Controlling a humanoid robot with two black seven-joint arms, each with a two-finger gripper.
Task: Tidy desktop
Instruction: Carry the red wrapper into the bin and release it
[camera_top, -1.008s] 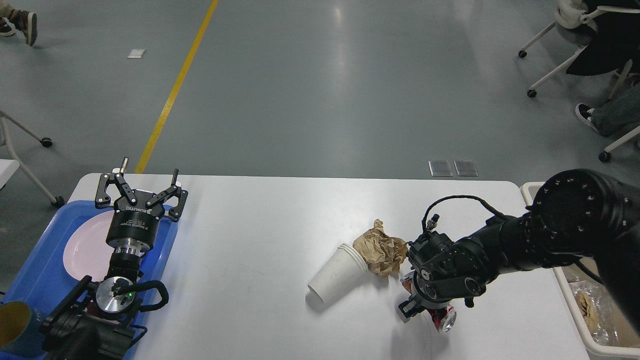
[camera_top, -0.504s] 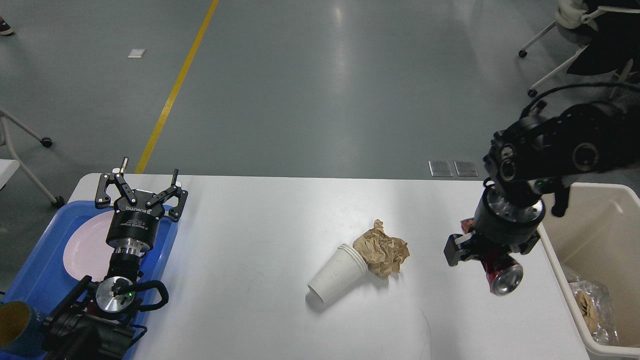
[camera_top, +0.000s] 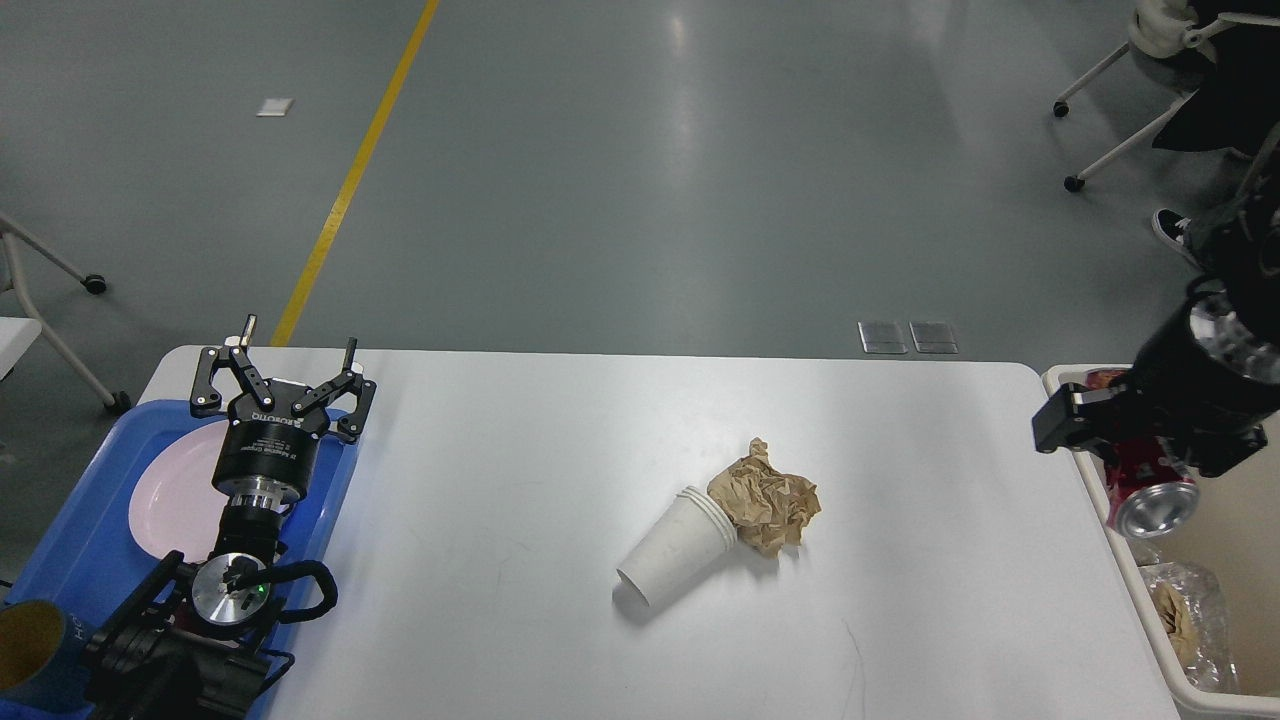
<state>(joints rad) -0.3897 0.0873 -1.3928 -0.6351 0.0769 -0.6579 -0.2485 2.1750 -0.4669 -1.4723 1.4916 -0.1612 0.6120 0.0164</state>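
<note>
The white desktop (camera_top: 560, 450) fills the lower view. On it lie stacked white paper cups (camera_top: 673, 548) on their side and a crumpled brown paper ball (camera_top: 765, 500) touching them. My right gripper (camera_top: 1135, 455) is shut on a crushed red can (camera_top: 1150, 482) and holds it over the left edge of the beige bin (camera_top: 1200, 650). My left gripper (camera_top: 283, 368) is open and empty above the blue tray (camera_top: 70, 540) at the desktop's left edge.
The blue tray holds a pink plate (camera_top: 175, 495) and a brown cup (camera_top: 30, 650) at its near corner. The bin holds crumpled plastic and brown paper (camera_top: 1185, 610). Office chairs and a seated person's foot (camera_top: 1170, 230) are at the far right on the floor.
My right gripper has lifted the red can off the desktop and carried it right, from beside the paper ball to over the bin's edge. The left arm has not moved.
</note>
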